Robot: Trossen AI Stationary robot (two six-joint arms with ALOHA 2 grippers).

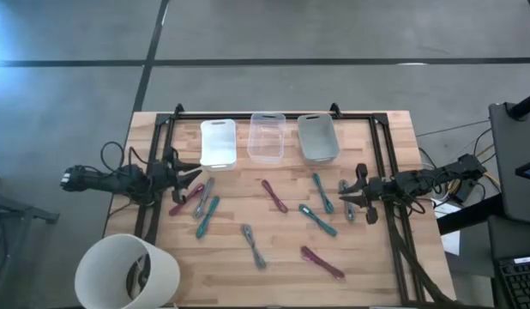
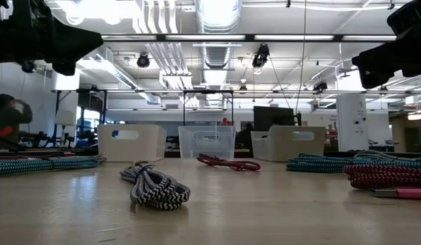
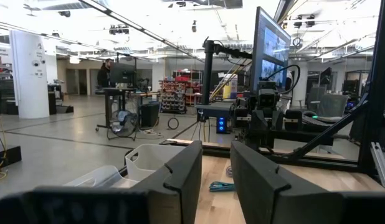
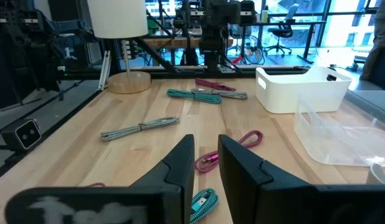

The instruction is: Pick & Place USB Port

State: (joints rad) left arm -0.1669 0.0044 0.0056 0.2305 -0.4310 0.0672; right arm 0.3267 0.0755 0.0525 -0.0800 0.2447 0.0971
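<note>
Several bundled USB cables lie flat on the wooden table: magenta point(image 1: 274, 195), teal point(image 1: 318, 220), grey point(image 1: 255, 246), another magenta point(image 1: 322, 263), and a cluster point(image 1: 202, 204) by the left arm. My left gripper point(image 1: 195, 177) hovers open at the table's left side, just left of that cluster. My right gripper point(image 1: 351, 196) hovers open at the right side, beside a grey cable point(image 1: 346, 200). The right wrist view shows a magenta cable point(image 4: 230, 148) and a teal one point(image 4: 204, 202) ahead of the open fingers point(image 4: 206, 155). Neither gripper holds anything.
Three bins stand in a row along the far edge: white point(image 1: 218, 143), clear point(image 1: 267, 137), grey point(image 1: 317, 137). A white-shaded lamp point(image 1: 128, 273) sits at the near left corner. A black frame point(image 1: 274, 114) borders the table. Bare wood lies between the cables and the near edge.
</note>
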